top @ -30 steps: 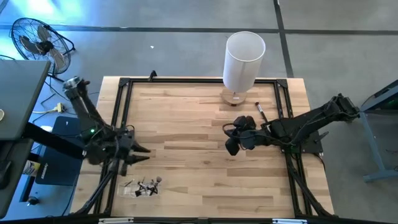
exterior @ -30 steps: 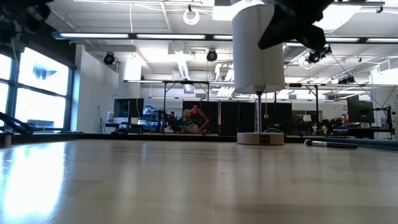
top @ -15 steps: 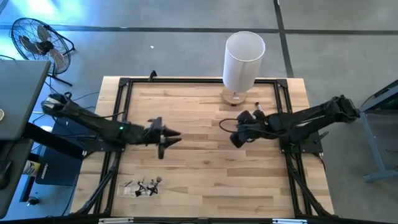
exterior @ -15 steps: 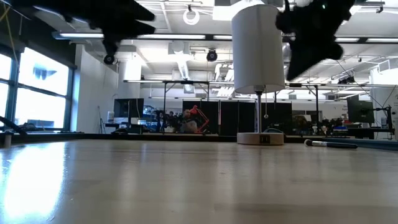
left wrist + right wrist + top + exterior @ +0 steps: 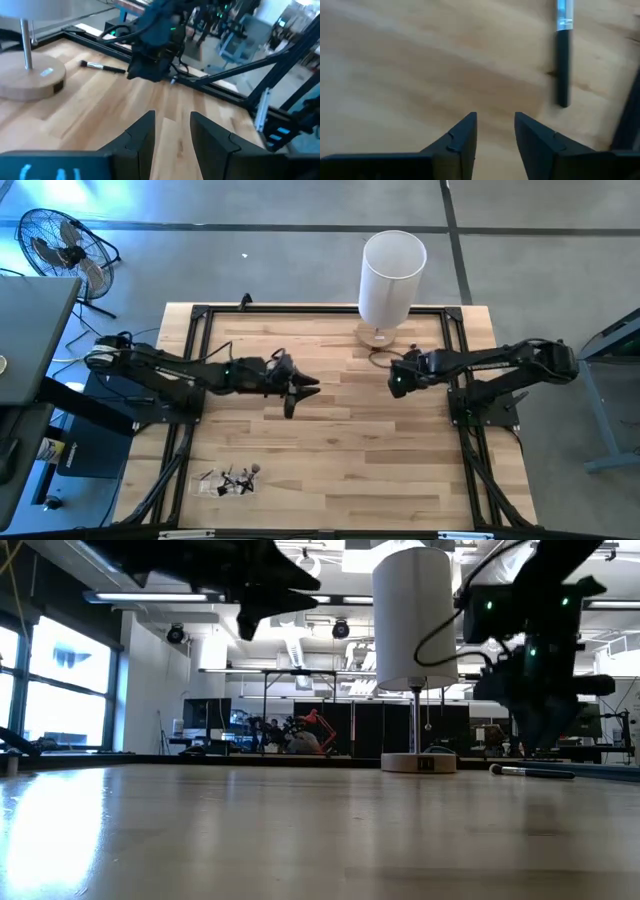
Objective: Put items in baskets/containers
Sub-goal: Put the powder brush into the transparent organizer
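Observation:
One dark brush (image 5: 562, 65) with a shiny ferrule lies flat on the wooden table near the lamp base; it also shows in the left wrist view (image 5: 102, 66) and the low view (image 5: 530, 772). My right gripper (image 5: 495, 120) is open and empty, pointing down just beside this brush (image 5: 398, 380). My left gripper (image 5: 308, 388) is open and empty, held high over the table's middle (image 5: 172, 117). Several more brushes (image 5: 232, 478) lie in a small pile on a clear plastic piece (image 5: 212, 486) near the front left.
A white cylindrical lamp (image 5: 392, 270) stands on a round wooden base (image 5: 377, 337) at the far edge, close to my right gripper. A black frame rail (image 5: 455, 350) runs along the table's right side by the brush. Bare wood (image 5: 330, 460) lies between the arms and the front edge.
My left gripper has swung from the table's left edge toward the middle, staying high. My right gripper has gone toward the far right, to the brush by the lamp base, and has come down lower over the table. The brushes have not moved.

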Controlling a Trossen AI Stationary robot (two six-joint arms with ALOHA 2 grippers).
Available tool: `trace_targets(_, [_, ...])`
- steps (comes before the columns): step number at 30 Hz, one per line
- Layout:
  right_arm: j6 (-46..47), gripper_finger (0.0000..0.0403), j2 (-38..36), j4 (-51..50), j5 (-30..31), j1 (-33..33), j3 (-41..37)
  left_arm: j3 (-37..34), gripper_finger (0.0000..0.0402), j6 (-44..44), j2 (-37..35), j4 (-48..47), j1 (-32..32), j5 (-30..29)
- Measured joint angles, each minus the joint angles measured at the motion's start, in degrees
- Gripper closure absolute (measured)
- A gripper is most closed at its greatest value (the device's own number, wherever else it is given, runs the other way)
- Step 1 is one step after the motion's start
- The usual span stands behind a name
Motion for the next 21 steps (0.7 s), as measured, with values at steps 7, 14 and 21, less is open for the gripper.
trace_targets(7, [-10.2, 0.0261, 0.0, 4.8, 4.0, -10.8, -1.9, 8.3, 0.0280, 6.9, 1.3, -12.0, 4.7, 4.8])
trace_targets(14, [-20.6, 0.0260, -0.1, 14.2, 4.2, -22.6, -1.9, 9.4, 0.0280, 10.7, 1.3, -13.4, 9.7, 5.7])
trace_targets(21, [-32.1, 0.0262, 1.2, 21.8, 2.8, -31.3, -1.9, 9.4, 0.0280, 11.0, 1.3, -13.6, 13.5, 12.0])
